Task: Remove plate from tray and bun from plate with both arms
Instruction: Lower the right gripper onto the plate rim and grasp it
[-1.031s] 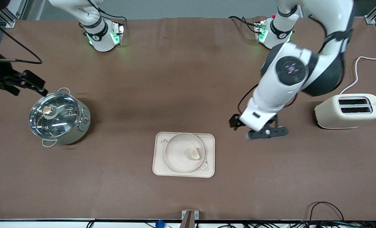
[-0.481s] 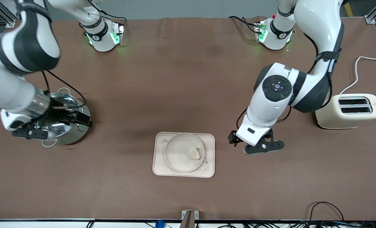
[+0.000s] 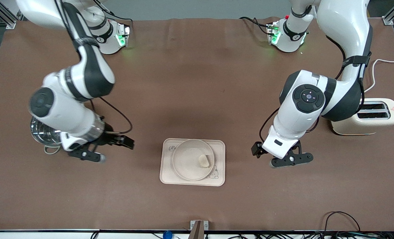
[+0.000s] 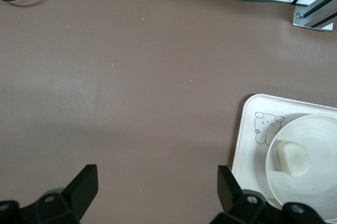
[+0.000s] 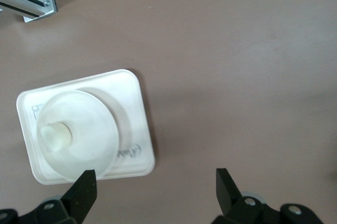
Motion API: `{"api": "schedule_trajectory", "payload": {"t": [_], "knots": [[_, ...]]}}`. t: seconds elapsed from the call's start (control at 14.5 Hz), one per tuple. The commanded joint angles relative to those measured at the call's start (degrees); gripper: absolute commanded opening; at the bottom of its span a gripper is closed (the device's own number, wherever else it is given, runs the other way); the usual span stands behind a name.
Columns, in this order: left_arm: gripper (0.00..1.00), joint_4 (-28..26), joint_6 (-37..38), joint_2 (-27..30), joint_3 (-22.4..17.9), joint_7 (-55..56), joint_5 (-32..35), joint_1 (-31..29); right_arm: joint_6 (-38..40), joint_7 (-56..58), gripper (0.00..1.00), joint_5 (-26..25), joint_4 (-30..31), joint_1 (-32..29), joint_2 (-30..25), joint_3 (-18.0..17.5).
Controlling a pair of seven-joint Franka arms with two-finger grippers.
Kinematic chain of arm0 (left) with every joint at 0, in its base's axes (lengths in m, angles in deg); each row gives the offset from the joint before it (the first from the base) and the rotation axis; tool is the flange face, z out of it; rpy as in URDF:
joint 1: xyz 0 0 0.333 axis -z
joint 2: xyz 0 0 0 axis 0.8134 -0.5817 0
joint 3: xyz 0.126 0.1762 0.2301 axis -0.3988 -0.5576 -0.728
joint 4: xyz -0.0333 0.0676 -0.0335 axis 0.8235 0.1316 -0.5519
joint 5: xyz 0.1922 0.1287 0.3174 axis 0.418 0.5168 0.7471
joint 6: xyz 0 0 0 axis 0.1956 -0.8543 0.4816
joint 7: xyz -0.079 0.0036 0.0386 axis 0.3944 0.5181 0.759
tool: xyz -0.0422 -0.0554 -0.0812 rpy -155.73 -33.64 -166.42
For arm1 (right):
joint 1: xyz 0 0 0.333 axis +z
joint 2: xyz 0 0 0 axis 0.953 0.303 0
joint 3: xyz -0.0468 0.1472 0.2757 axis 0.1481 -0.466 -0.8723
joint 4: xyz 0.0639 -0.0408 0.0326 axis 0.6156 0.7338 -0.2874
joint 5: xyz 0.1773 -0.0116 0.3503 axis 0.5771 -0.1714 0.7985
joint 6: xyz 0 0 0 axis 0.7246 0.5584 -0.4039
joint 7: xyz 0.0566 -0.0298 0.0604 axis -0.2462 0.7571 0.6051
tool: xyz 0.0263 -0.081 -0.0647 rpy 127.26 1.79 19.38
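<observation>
Your left gripper (image 3: 289, 160) and right gripper (image 3: 97, 150) hang wide open and empty over bare table, flanking the tray (image 3: 220, 179), likely poised for a two-sided approach. The plate (image 3: 183, 162) sits on it, the bun (image 3: 203, 161) inside.

Lighting is even and overhead; my right arm (image 3: 67, 99) shows motion blur, with soft shadows on the table (image 3: 190, 83).

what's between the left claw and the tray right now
Nothing: bare brown table between the open left claw and the tray. Both the front view and the left wrist view show it.
</observation>
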Motion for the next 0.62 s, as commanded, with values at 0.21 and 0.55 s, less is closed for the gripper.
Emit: {"api": "schedule_trajectory", "payload": {"t": [0.21,0.55], "knots": [[1.00,0.2,1.2,0.9,0.5,-0.6,-0.6,-0.4,-15.2,-9.8,1.00,0.4,-1.2,10.1,12.5,0.5],[1.00,-0.3,1.6,1.2,0.7,-1.2,-1.9,-1.2,-17.9,-13.5,1.00,0.0,-6.8,13.1,22.0,0.8]]}}
